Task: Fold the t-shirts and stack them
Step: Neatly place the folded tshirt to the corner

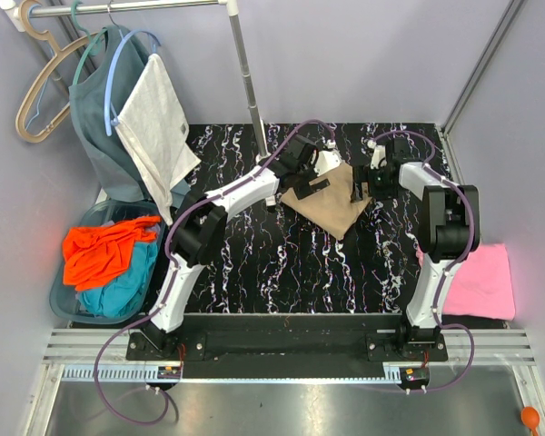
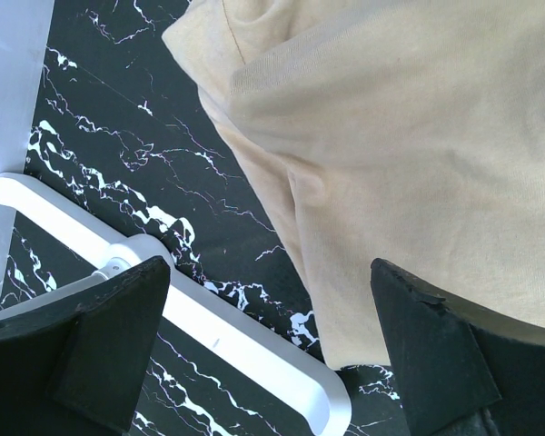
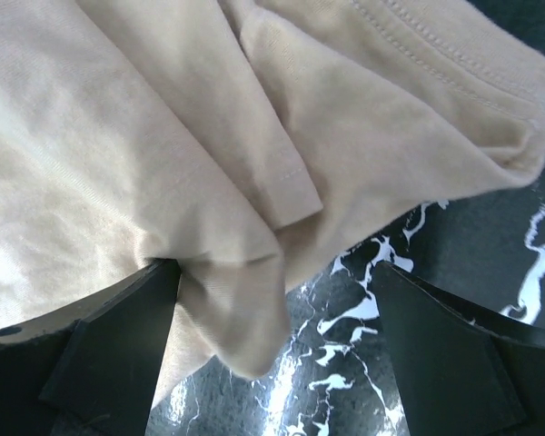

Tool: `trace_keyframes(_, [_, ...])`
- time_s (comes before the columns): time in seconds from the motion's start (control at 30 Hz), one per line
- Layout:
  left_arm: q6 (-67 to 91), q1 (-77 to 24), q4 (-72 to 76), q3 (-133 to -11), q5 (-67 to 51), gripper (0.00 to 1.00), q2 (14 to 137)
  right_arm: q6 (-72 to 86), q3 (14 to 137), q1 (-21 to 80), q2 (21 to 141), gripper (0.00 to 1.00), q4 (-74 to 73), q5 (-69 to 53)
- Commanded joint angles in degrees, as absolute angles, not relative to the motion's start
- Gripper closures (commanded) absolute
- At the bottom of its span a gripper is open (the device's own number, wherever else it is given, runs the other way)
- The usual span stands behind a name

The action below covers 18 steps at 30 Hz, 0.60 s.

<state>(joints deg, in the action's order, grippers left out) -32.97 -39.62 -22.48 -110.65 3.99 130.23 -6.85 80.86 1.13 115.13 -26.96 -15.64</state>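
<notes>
The tan t-shirt (image 1: 327, 202) lies mostly flat on the black marbled table at the back middle. My left gripper (image 1: 302, 171) is at its left edge, open. In the left wrist view (image 2: 272, 359) its right finger (image 2: 436, 354) is over the shirt's edge (image 2: 391, 163) and its left finger is over bare table. My right gripper (image 1: 363, 186) is at the shirt's right edge, open (image 3: 272, 359). A loose fold of the shirt (image 3: 241, 309) hangs between its fingers against the left one. The pink t-shirt (image 1: 483, 282) lies folded at the right. The orange (image 1: 104, 250) and teal (image 1: 118, 289) shirts are in a basket.
A basket (image 1: 64, 304) stands left of the table. A clothes rack pole (image 1: 247, 73) rises at the back, with hangers and hung cloths (image 1: 150, 118). Its white foot (image 2: 209, 327) lies on the table just left of the shirt.
</notes>
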Motion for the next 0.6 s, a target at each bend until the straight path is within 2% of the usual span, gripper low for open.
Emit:
trace_keyframes(0.0, [-33.31,-39.38,-19.6,-110.22,2.37,0.01,128.41,-5.98,83.58,0.79,116.98,0.03,-27.6,-19.34])
trace_keyframes(0.4, [-33.75,-39.73,-19.6,-108.89,2.46,0.01,127.88,-4.92,87.01,0.53,120.85,0.07,-29.0,-24.25])
trace_keyframes(0.57, [-32.96,-39.82,-19.6,-109.69,2.02,0.01,128.58,-5.45,88.15,0.62,122.25,0.17,-30.5,-26.1])
